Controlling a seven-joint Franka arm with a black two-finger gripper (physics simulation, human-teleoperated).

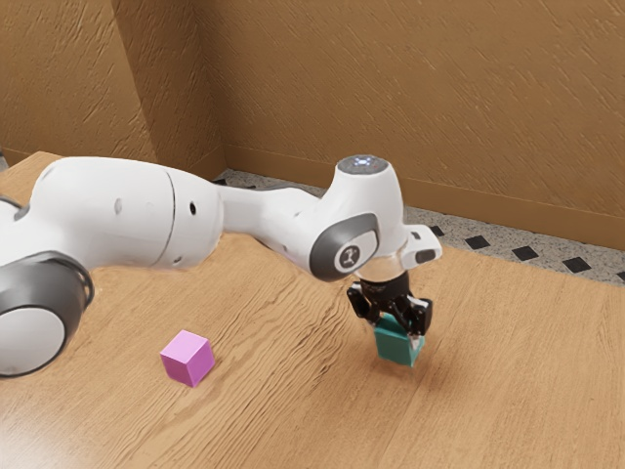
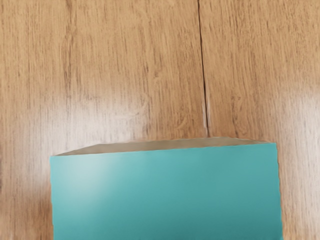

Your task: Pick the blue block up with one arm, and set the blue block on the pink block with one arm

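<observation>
Your desk (image 1: 293, 420) is a broad top of light brown wood, with long grain and a soft sheen. In the wrist view you see a dark seam (image 2: 204, 75) between two of its boards, running straight away from the blue block (image 2: 165, 192). The pink block (image 1: 187, 358) lies flat on the wood toward the exterior view's left. The blue block, teal in shade, is well apart from it toward the exterior view's right, low at the surface with a shadow close under it. Whether it touches the wood you cannot tell.
</observation>
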